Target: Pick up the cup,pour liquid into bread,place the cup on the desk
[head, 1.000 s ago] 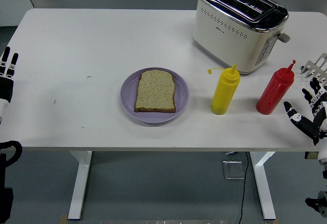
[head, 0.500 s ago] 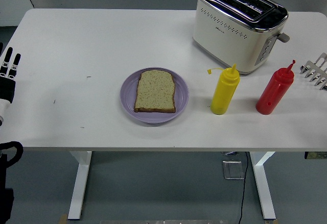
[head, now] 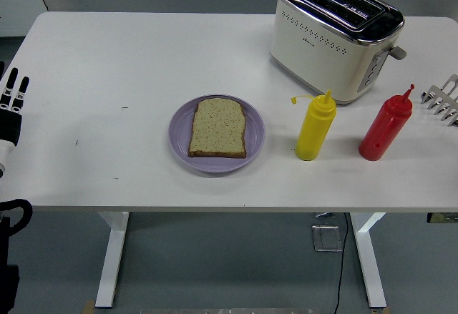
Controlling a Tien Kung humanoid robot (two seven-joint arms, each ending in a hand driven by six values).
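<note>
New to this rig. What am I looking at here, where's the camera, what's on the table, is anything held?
This is one view, from a camera high on a humanoid robot, looking forward and down over a white table; the table's near edge runs across the lower third of the view. The robot has two black arms, each ending in a five-fingered hand. Only the left robot hand shows, at the left edge, fingers straight, holding nothing. The right one is out of view.

On the table: a purple plate with a slice of bread on it, a yellow squeeze bottle, a red squeeze bottle, a cream toaster behind them, and part of a metal rack at the right edge. Nothing is held.
</note>
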